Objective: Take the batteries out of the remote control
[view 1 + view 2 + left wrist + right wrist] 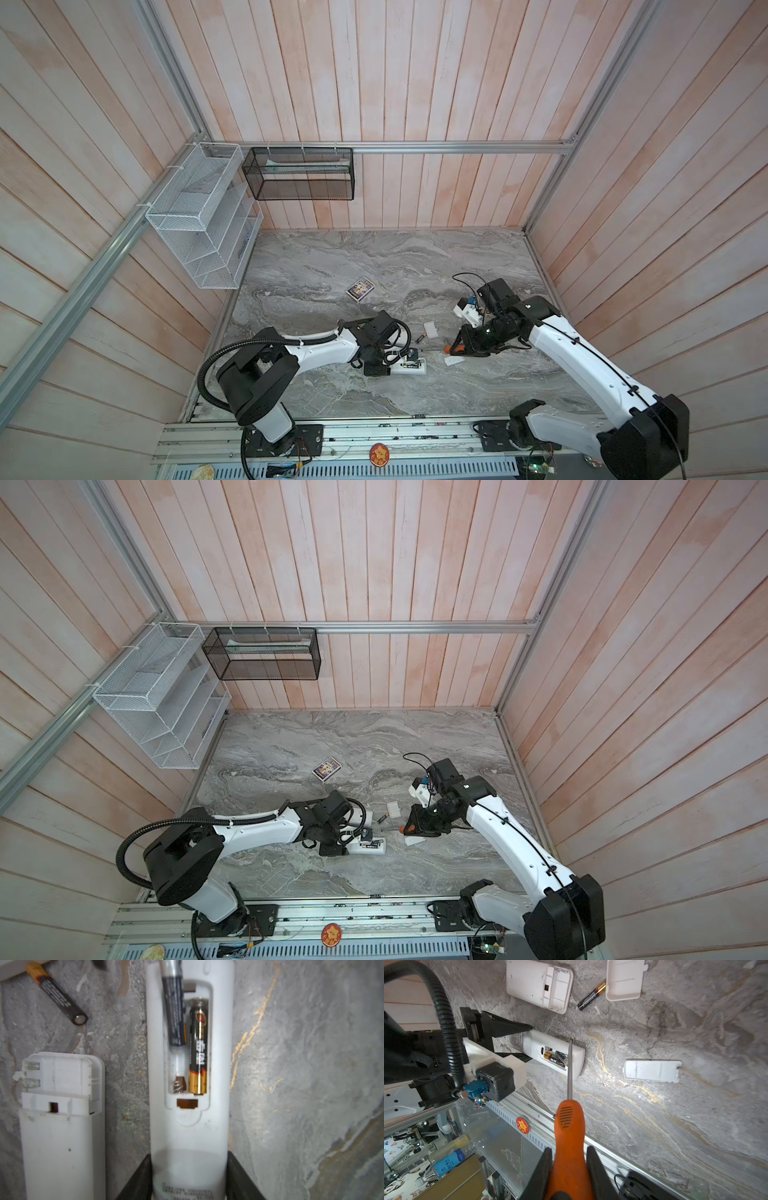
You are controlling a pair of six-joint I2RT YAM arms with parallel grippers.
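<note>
The left gripper (pixel 189 1165) is clamped on the white remote (pixel 189 1130), one black finger (pixel 141 1174) on each long side of its end. Small printed lines on the remote beside the fingers are too blurred to read. The remote lies back-up on the marble table (pixel 478 257), left of centre and near the front edge, with its battery bay uncovered.

In the bay a black-and-gold battery (pixel 198 1049) sits flat. It bears white Chinese characters and a red ring mark, and I cannot read them with certainty. Beside it a dark blue battery (pixel 173 1012) is tilted, one end lifted out of its slot, leaving the spring bare.

The right gripper (pixel 570 1157) grips the orange handle of the screwdriver (pixel 569 1126). The screwdriver's shaft is not over the open bay. I cannot tell whether it touches anything.

A loose battery (pixel 591 995) lies on the table farther back, just beside a white cover plate (pixel 624 980). A second remote (pixel 529 982), its bay empty, lies just beyond the held one. Another cover plate (pixel 652 1071) lies to the right.
</note>
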